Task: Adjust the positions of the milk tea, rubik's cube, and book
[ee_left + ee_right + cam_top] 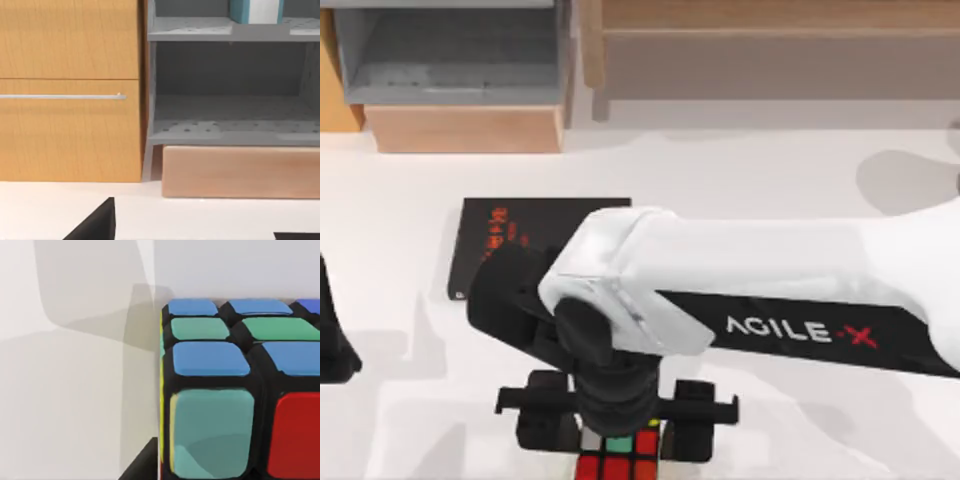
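Right hand (617,418) seemingly straddles rubik's cube (618,455); book (535,245) lies left-right.

Right gripper (616,432) over the rubik's cube (617,458), beside book (520,235).

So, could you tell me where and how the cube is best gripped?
Grip the cube across two opposite flat side faces, coming straight down from above. It sits flat on the white table near the front edge, with open table to either side, so parallel fingers can straddle it. The right gripper is above it, fingers spread to both sides. The book lies apart behind it.
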Motion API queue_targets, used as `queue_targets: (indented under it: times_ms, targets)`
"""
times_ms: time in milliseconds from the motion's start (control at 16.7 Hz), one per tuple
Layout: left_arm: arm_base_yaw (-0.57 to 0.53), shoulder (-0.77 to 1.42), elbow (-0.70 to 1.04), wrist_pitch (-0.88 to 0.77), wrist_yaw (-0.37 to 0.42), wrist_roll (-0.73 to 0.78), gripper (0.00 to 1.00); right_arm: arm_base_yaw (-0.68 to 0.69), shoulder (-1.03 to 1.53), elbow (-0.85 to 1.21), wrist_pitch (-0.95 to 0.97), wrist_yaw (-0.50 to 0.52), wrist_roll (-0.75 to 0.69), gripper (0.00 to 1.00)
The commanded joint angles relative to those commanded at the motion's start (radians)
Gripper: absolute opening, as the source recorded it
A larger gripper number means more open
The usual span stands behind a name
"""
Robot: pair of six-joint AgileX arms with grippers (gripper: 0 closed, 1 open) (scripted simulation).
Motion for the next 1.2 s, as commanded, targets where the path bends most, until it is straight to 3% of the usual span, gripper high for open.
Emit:
queue_targets:
  times_ms: [1200]
  targets:
    - [0.0, 0.0, 0.0, 0.0, 0.0, 0.0, 1.0, -0.003, -0.028, 0.075, -0.103, 0.001, 0.0, 0.0]
